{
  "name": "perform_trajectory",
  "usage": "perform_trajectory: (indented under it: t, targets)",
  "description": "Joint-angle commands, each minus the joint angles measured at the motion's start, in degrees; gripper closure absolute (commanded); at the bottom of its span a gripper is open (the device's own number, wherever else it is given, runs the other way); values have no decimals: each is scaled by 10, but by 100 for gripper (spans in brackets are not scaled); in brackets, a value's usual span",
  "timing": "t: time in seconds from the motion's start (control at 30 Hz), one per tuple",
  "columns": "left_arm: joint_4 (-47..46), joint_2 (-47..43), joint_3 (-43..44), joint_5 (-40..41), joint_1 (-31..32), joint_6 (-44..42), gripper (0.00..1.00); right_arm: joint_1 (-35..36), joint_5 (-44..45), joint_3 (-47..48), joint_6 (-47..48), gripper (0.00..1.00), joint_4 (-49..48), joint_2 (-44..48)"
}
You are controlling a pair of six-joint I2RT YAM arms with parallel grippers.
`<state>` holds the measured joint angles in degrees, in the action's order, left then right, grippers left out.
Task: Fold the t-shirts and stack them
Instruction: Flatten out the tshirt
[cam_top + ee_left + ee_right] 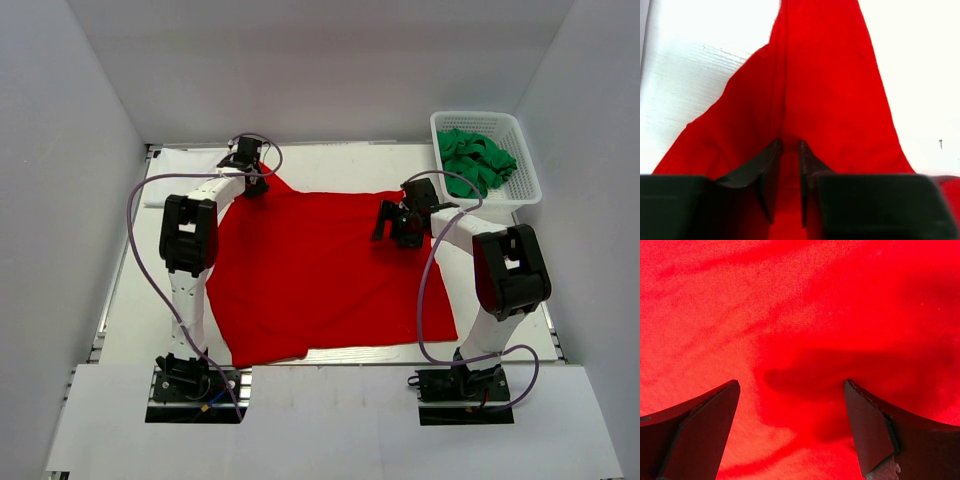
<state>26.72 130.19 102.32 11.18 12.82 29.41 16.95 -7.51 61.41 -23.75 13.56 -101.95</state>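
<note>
Red t-shirt (pixel 320 270) — one; basket (pixel 527 168) — one; green t-shirts (pixel 477 163) bunched.

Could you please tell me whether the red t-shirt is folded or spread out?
Spread out: the red t-shirt lies as one broad, mostly flat sheet across the table, not folded.

Plain grey-white walls (pixel 300 60), white tabletop (pixel 340 160), white board (pixel 330 420) along the near edge, even light

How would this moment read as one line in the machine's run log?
left tool: jaws narrow around far-left corner of red t-shirt, grip unclear | right tool: open over same shirt | green t-shirts: in basket
</note>
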Motion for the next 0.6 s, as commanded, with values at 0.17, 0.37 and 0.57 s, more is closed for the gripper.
perform_trajectory:
  t: [0.17,0.37,0.57]
  targets:
    - [-11,-4,0,4,-3,7,81,-2,4,13,5,10,17,-14]
    - [-18,-4,0,-8,-3,2,100,-3,5,15,6,10,19,-17]
    - [-101,-26,-28,-30,-3,-25,100,-3,5,14,5,10,18,-14]
